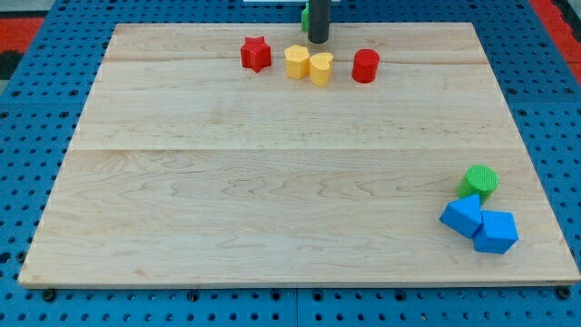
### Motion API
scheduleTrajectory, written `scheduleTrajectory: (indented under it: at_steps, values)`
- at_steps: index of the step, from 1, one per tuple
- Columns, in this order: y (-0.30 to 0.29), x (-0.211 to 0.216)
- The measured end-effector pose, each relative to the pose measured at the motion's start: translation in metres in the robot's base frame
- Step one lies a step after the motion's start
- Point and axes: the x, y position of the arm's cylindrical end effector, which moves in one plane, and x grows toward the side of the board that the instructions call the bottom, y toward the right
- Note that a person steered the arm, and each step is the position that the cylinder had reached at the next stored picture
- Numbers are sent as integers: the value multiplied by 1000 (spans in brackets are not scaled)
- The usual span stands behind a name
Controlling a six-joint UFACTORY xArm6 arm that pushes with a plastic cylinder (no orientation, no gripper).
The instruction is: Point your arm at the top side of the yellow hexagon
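**Inspector:** Yellow hexagon (297, 61) first. Where does it lie against my tip (318, 42)?

**Assistant:** The hexagon sits on the wooden board (272, 182) near the view's top edge. My tip stands just above and slightly to the view's right of it, close to its top side, with a narrow strip of bare wood between them. No contact is visible.

**Inspector:** State of the fingers?

**Assistant:** None fitted. The arm ends in a plain dark rod; nothing opens, closes or grips.

**Inspector:** Condition and look of the hexagon?

**Assistant:** Bright yellow, flat top, faceted sides, upright. Its right side touches a yellow heart (320, 68). Left of the hexagon, apart from it, stands a red star (257, 54). Beyond the heart, to the hexagon's right, stands a red cylinder (365, 65).

**Inspector:** Further from it?

**Assistant:** Well away, toward the view's bottom right: a green cylinder (479, 182), below it a blue block (463, 216) touching a blue cube (496, 232).

**Inspector:** Anything obscured?

**Assistant:** The rod's upper length is cut off by the view's top edge. A green object (305, 16) shows only as a sliver behind the rod; its shape cannot be made out.
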Motion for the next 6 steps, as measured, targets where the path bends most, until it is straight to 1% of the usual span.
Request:
scheduleTrajectory:
  at_steps: [1,2,3,4,6]
  values:
    - [-14,-1]
    - [-37,-22]
    - [-37,-22]
    - [-41,-31]
    - [-41,-31]
